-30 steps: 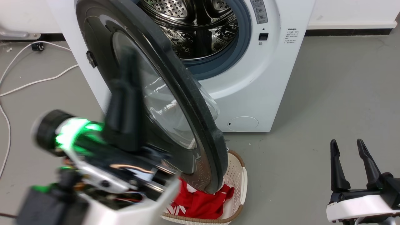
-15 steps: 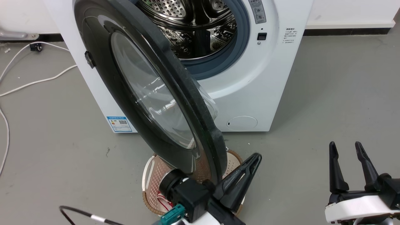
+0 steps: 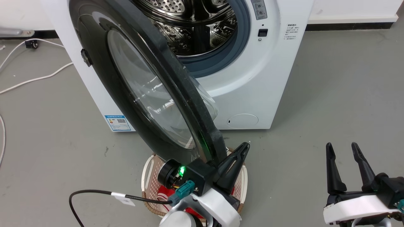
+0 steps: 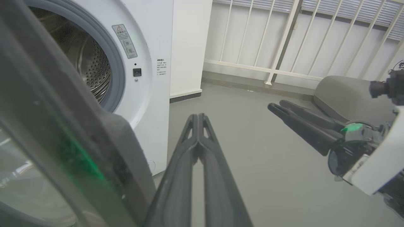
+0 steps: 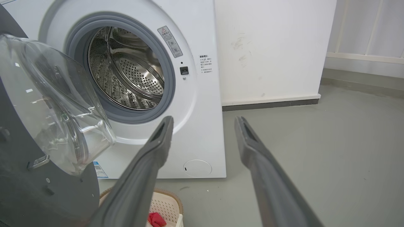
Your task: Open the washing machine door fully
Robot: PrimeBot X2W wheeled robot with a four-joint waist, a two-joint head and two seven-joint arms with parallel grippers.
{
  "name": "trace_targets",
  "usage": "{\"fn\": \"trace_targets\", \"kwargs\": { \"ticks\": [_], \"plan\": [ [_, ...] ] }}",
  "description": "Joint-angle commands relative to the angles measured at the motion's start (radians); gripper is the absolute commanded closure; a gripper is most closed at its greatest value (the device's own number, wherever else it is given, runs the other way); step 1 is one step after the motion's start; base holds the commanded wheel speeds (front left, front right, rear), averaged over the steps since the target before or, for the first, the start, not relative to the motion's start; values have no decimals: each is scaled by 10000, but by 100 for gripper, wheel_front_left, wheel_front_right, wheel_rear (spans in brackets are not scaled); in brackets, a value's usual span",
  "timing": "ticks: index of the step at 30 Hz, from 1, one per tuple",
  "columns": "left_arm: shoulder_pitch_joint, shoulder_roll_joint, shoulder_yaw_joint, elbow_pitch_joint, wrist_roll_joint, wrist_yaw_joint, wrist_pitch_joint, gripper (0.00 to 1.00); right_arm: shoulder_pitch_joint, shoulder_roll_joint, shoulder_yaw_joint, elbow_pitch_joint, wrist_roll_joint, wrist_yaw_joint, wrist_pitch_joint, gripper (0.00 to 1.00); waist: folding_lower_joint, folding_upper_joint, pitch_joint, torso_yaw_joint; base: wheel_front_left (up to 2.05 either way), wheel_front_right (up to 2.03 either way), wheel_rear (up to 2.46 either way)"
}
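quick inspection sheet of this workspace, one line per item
surface: grey concrete floor, a few specks.
job's things: large round glossy black door with clear glass bowl stands ajar from the white front-loading washing machine; steel drum exposed.
clutter: cream laundry basket holding red cloth, under the door's lower edge.
grippers: left gripper shut, empty, beside the door's lower rim, contact unclear; right gripper open, empty, off to the side.
cables: white cables on floor left of machine; black tagged cable by the left arm.
surroundings: white wall, pale railing.
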Motion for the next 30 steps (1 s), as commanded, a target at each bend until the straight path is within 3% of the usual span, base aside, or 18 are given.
{"fn": "trace_targets", "kwargs": {
  "ticks": [1, 17, 30],
  "plan": [
    [-176, -12, 10, 150, -36, 90, -106, 100, -145, 22, 30, 34, 71, -7, 27, 0, 0, -1, 15, -33, 0, 0, 0],
    [-269, 119, 439, 1643, -19, 1178, -1184, 100, -105, 22, 264, 215, 323, -5, 131, 0, 0, -1, 39, -152, 0, 0, 0],
    [942, 832, 895, 677, 218, 1967, -1631, 100, -169, 20, 415, 327, 471, -5, 266, 0, 0, -1, -94, 72, 0, 0, 0]
  ]
}}
